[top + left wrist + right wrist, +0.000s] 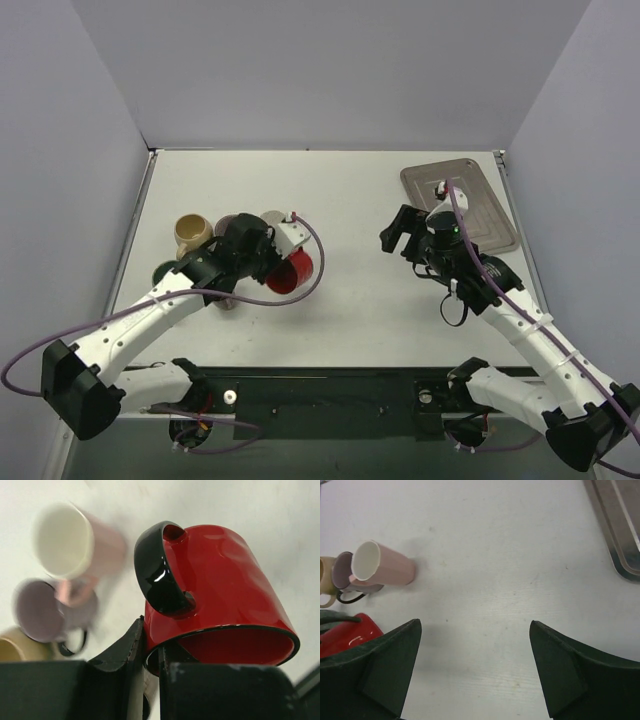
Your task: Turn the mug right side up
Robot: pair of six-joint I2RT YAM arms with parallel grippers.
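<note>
Left claw (152,662) is clamped on the rim of the red mug (220,590), one finger inside and one outside, right by its black handle. The mug's tipped sideways, left of the middle of the desk (360,300), just beside the other mugs (193,232). Right claw (475,670) hangs wide apart, holding nothing, near the tray (480,190).
</note>
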